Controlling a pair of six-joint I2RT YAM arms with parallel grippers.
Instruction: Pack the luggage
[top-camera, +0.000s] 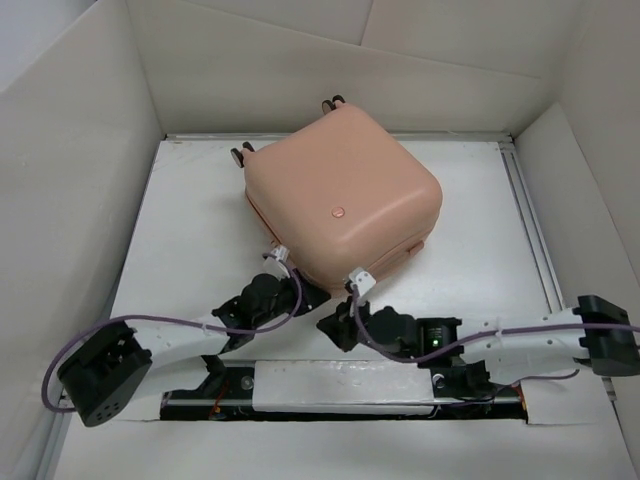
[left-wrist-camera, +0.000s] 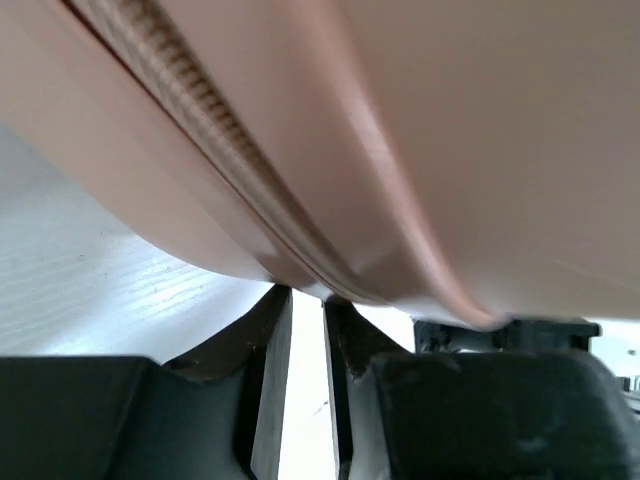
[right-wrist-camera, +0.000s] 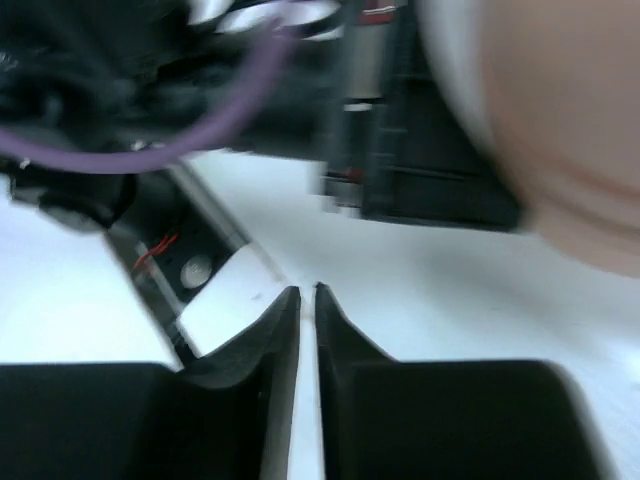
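The luggage (top-camera: 340, 195) is a peach-pink hard-shell suitcase lying closed and flat on the white table, its round button (top-camera: 337, 212) facing up and caster wheels (top-camera: 332, 101) at the far end. My left gripper (top-camera: 312, 293) is at its near-left corner. In the left wrist view the jaws (left-wrist-camera: 307, 295) stand nearly closed with nothing between them, tips just under the shell (left-wrist-camera: 480, 120) below the zipper (left-wrist-camera: 200, 110). My right gripper (top-camera: 335, 325) points left, just in front of the suitcase's near edge. It is shut and empty (right-wrist-camera: 307, 290), with the shell (right-wrist-camera: 570, 120) at upper right.
White walls enclose the table on three sides. A metal rail (top-camera: 530, 220) runs along the right side. A dark slot with the arm bases (top-camera: 340, 395) lies along the near edge. Two white camera mounts on my grippers are at the suitcase's near edge.
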